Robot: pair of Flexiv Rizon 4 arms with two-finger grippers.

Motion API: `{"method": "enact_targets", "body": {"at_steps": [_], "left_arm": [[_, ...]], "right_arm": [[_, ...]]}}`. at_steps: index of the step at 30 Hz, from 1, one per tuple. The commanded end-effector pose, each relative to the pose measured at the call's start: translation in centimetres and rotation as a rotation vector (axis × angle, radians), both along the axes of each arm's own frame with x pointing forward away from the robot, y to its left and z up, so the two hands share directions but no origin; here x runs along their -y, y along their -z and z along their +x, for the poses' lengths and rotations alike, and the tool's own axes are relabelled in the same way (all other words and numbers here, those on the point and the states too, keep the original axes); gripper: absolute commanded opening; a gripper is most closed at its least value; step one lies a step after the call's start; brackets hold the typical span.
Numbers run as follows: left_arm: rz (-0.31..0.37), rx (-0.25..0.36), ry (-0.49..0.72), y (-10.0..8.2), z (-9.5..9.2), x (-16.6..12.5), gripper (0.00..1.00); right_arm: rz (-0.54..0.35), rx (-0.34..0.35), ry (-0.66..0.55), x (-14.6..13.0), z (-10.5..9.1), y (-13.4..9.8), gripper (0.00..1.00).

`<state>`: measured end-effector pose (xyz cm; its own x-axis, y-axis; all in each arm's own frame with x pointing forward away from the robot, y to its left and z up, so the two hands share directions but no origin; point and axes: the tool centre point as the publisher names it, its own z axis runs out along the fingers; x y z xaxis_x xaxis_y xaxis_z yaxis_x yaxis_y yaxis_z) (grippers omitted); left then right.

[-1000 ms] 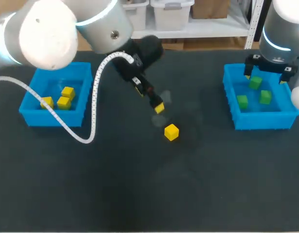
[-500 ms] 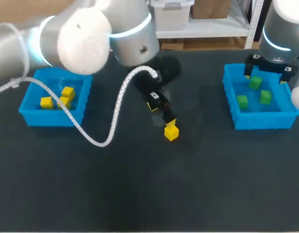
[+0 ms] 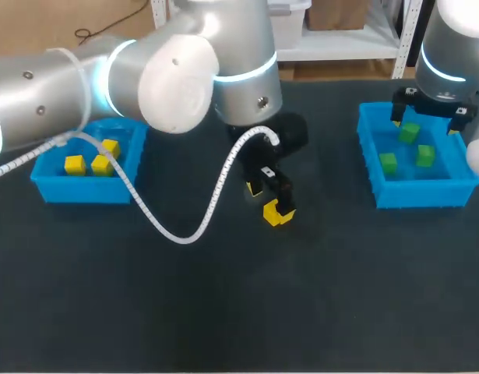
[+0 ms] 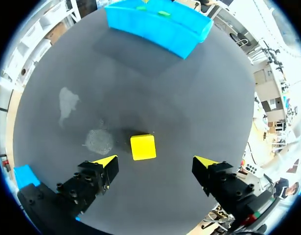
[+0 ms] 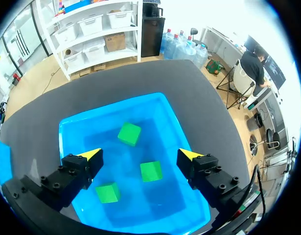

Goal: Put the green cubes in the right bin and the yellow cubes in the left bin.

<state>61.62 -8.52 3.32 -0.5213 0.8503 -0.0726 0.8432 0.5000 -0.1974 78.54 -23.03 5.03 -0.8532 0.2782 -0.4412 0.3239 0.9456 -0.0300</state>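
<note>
One yellow cube lies on the dark table near its middle. My left gripper hangs open just over it. In the left wrist view the yellow cube sits slightly ahead of the gap between the spread fingers of the left gripper, touching neither. The left bin holds three yellow cubes. The right bin holds three green cubes. My right gripper stands open above that bin. From the right wrist, the right gripper is empty over the green cubes.
Both blue bins stand at the table's far side, one left and one right. The right bin shows ahead of the left gripper. Pale smudges mark the dark table beside the cube.
My left arm has swung right and down, bringing its open gripper from short of the yellow cube to just over it. The right arm and the cubes have not moved.
</note>
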Motion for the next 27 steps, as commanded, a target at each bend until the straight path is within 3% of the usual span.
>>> {"method": "enact_targets", "body": {"at_steps": [1, 11, 14, 15, 16, 22, 27], "left_arm": [[0.037, -0.017, -0.011, 1.4, 0.6, 0.5, 1.0], [0.054, 0.002, -0.04, 3.0, 1.8, 1.6, 1.0], [0.086, 0.011, -0.027, 3.7, 2.0, 1.7, 1.0], [0.107, 0.025, -0.025, 3.9, 2.0, 1.7, 0.1], [0.123, 0.029, -0.003, 4.2, 1.9, 1.6, 0.0], [0.109, 0.057, -0.016, 3.6, 2.3, 1.1, 0.0], [0.056, 0.125, -0.08, 0.3, 4.4, -0.7, 0.0]], "right_arm": [[-0.001, 0.008, 0.001, 0.1, -0.3, 0.0, 1.0], [-0.001, 0.008, 0.001, 0.1, -0.3, 0.0, 1.0], [-0.001, 0.008, 0.001, 0.1, -0.3, 0.0, 1.0], [-0.001, 0.008, 0.001, 0.1, -0.3, 0.0, 1.0], [-0.001, 0.008, 0.001, 0.1, -0.3, 0.0, 1.0], [-0.001, 0.008, 0.001, 0.1, -0.3, 0.0, 1.0], [-0.001, 0.008, 0.001, 0.1, -0.3, 0.0, 1.0]]}}
